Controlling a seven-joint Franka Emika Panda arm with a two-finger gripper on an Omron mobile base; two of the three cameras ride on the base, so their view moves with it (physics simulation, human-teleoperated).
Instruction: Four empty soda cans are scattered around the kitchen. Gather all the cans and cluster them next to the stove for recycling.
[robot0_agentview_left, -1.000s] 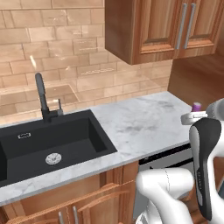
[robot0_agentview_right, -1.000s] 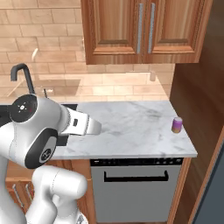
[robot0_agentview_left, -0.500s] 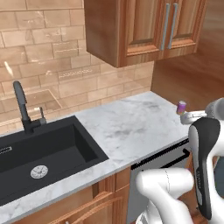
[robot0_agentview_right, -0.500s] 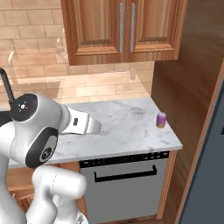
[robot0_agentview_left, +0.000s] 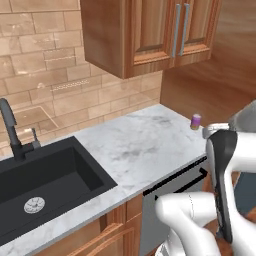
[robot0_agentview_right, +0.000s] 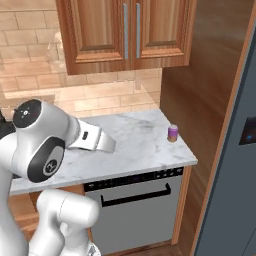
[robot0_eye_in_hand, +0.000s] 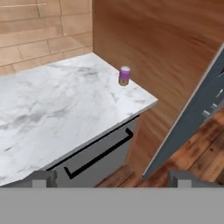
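Near the marble counter's (robot0_agentview_right: 135, 150) end stands a purple can (robot0_agentview_right: 172, 133), unobstructed; fingers (robot0_eye_in_hand: 43, 178) spread wide.

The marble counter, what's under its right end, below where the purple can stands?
Under the marble counter, below the purple can, sits a grey appliance front with a dark bar handle. Its door is shut, so its inside is hidden.

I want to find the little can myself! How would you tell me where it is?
Look at the white marble counter under the wooden wall cabinets, with a dishwasher below it. Follow it to the end by the tall wooden panel. There stands an upright purple can with a yellowish base, alone on the stone.
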